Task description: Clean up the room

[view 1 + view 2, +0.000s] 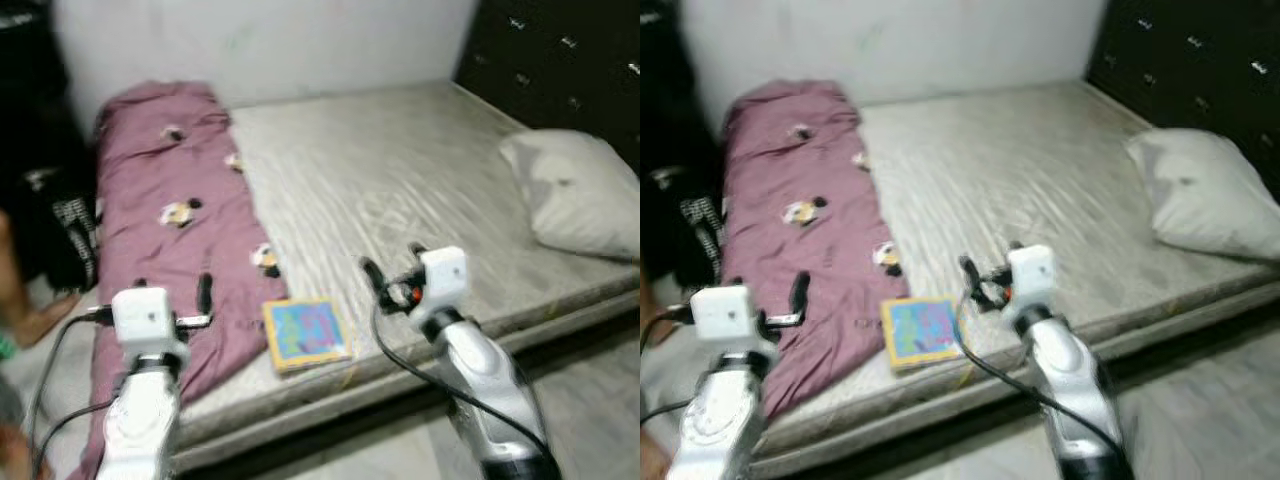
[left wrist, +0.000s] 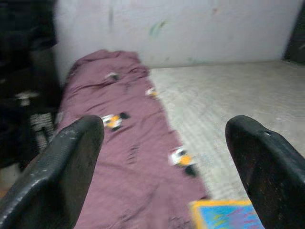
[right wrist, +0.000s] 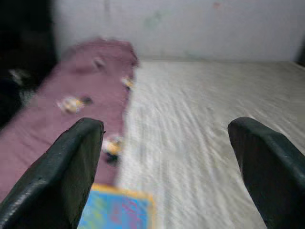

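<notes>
**Both pincers spread over the bed**

The bed (image 1: pixel 400 190) lies against the wall. A mauve blanket (image 1: pixel 180 230) covers its left strip; a pale pillow (image 1: pixel 575 195) rests at its right end. A colourful book (image 1: pixel 305 333) lies at the bed's near edge, touching the blanket. Left pincer (image 2: pixel 164 176) and right pincer (image 3: pixel 167 167) gape wide, empty, above the bed's near edge.

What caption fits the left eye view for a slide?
Both open grippers, left gripper and right gripper, hover over a bed near a colourful book.
</notes>
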Controlling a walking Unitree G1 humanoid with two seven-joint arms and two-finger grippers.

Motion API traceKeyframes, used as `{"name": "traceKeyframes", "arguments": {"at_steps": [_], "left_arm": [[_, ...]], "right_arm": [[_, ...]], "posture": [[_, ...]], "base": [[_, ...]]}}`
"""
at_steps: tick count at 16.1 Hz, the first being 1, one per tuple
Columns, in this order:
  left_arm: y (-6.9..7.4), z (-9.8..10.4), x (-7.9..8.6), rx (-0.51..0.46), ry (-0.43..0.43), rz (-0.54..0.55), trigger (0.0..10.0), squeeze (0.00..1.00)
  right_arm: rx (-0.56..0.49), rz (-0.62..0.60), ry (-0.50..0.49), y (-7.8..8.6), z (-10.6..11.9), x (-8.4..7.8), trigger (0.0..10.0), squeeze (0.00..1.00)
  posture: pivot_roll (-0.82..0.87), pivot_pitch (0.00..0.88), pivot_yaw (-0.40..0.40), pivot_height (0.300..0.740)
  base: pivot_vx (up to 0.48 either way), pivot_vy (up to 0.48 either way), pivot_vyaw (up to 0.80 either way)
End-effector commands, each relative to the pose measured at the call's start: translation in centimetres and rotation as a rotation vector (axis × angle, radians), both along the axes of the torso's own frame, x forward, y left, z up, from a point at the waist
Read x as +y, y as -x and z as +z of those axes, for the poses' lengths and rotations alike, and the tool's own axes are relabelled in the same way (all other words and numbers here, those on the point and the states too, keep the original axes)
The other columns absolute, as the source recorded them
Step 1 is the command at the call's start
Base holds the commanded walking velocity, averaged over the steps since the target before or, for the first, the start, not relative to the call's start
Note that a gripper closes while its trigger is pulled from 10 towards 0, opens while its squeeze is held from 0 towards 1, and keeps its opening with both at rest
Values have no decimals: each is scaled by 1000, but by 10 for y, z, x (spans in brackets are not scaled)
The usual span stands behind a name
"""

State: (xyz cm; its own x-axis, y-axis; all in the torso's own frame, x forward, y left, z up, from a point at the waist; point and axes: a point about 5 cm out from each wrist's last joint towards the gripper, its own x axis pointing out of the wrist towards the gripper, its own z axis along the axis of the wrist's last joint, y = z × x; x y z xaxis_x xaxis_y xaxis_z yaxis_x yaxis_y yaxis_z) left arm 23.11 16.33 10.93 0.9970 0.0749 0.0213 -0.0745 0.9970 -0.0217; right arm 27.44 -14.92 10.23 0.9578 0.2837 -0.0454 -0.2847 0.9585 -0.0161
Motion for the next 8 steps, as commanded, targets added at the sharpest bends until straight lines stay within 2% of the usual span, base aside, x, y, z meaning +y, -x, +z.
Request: {"name": "traceKeyframes", "arguments": {"at_steps": [1, 8], "left_arm": [[5, -5, 9, 27, -24, 29, 10000, 0], [3, -6, 9, 29, -62, 41, 10000, 0]], "right_arm": [[-35, 26, -15, -4, 9, 9, 10000, 0], [-33, -5, -14, -6, 7, 6, 10000, 0]], "posture": [[-55, 0, -39, 740], [-47, 0, -40, 740]], "base": [[0, 0, 800], [0, 0, 800]]}}
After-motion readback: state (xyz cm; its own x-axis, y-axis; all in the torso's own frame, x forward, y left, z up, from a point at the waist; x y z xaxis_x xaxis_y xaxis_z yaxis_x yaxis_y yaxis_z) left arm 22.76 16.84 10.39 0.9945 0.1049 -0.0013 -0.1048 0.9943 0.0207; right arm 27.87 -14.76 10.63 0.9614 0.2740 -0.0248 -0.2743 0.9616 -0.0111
